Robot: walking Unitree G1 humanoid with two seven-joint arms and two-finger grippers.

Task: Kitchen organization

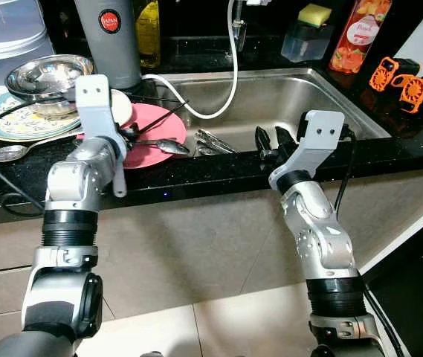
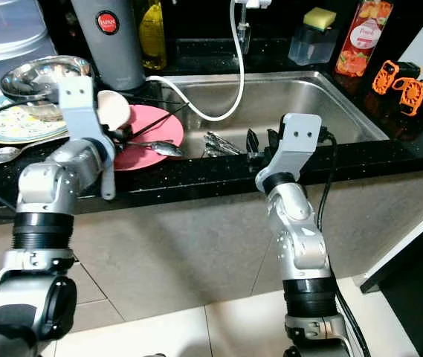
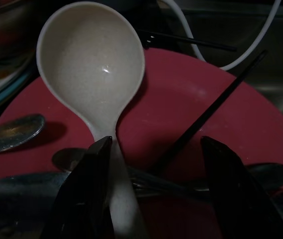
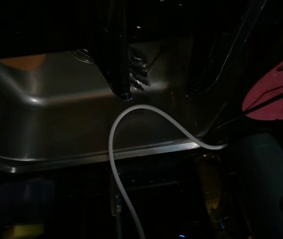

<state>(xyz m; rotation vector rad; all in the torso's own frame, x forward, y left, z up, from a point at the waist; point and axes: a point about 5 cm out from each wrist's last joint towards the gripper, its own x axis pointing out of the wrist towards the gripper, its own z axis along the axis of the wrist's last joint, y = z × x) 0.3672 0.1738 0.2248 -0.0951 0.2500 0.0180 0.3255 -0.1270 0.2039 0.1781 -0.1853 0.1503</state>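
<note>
A pink plate [image 1: 155, 123] lies on the black counter just left of the sink [image 1: 270, 97]. On it rest a white ladle [image 3: 94, 59], black chopsticks [image 3: 206, 114] and a metal spoon [image 1: 168, 146]. My left gripper [image 3: 156, 144] is open low over the plate's near edge. The ladle's handle runs between its fingers, close against one of them. My right gripper [image 1: 273, 140] is open at the sink's front rim with nothing between its fingers. Several metal utensils [image 1: 215, 141] lie in the sink beside it.
A steel bowl [image 1: 47, 74] sits on patterned plates [image 1: 10, 123] at the left, with a large spoon [image 1: 10, 152] in front. A grey flask [image 1: 111, 37], oil bottle [image 1: 149, 30], soap holder with sponge [image 1: 308, 33] and white hose [image 1: 226, 82] line the back. Orange gadgets [image 1: 404, 82] lie at the right.
</note>
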